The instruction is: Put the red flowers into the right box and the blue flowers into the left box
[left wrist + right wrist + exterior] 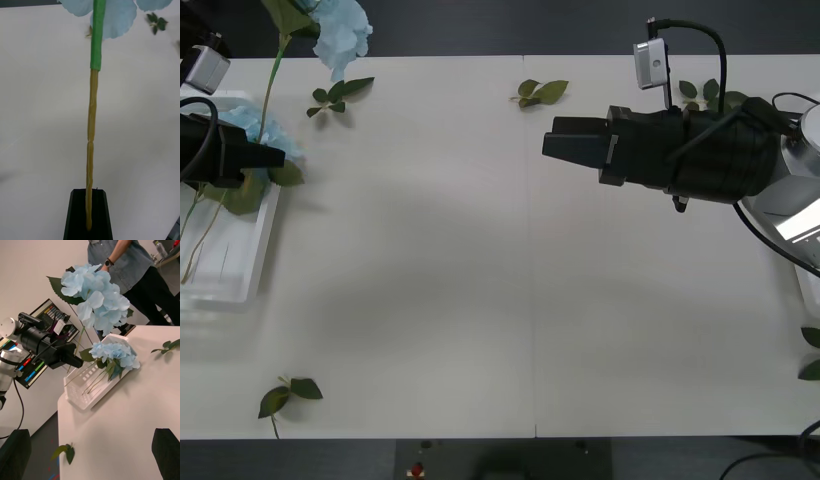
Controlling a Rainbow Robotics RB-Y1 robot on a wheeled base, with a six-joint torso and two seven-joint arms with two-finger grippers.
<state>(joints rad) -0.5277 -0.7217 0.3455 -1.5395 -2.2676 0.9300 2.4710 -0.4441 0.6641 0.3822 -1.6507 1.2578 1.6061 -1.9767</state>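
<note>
My left gripper point(268, 155) hovers over the left box point(235, 270) at the table's far left, shut on the thin stem point(90, 157) of a blue flower. The stem rises steeply to a pale blue head point(340, 30) point(93, 296) high above the box. More blue flowers lie in the left box point(88, 392) with their stems along the tray. My right gripper point(548, 140) point(90, 444) hangs open above the table's middle right, holding nothing. A sliver of the right box point(810, 290) shows at the right edge. The red flowers are out of view.
Loose green leaf sprigs lie at the back centre point(540, 93), back left point(338, 95), back right point(705, 92) and front left point(288, 395). More leaves point(811, 352) show at the right edge.
</note>
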